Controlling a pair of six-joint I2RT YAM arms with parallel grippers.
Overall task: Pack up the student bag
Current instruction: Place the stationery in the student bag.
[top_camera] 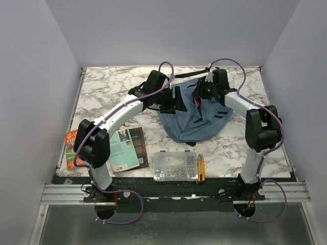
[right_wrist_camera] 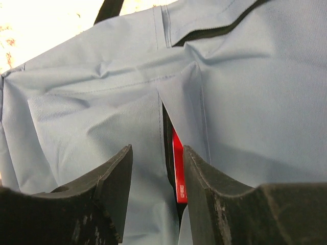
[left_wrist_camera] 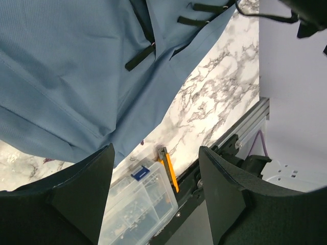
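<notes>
The student bag, a blue-grey fabric backpack, lies at the middle of the marble table. My left gripper hovers at the bag's left edge. In the left wrist view the left gripper stands open and empty, with the bag's fabric beyond it. My right gripper is over the bag's far side. In the right wrist view the right gripper is open just above a narrow slit in the bag. A red flat item shows inside that slit, close to the right finger.
A teal and black book and an orange book lie at the front left. A clear plastic parts box and a yellow utility knife sit at the front edge; the box and knife also show in the left wrist view.
</notes>
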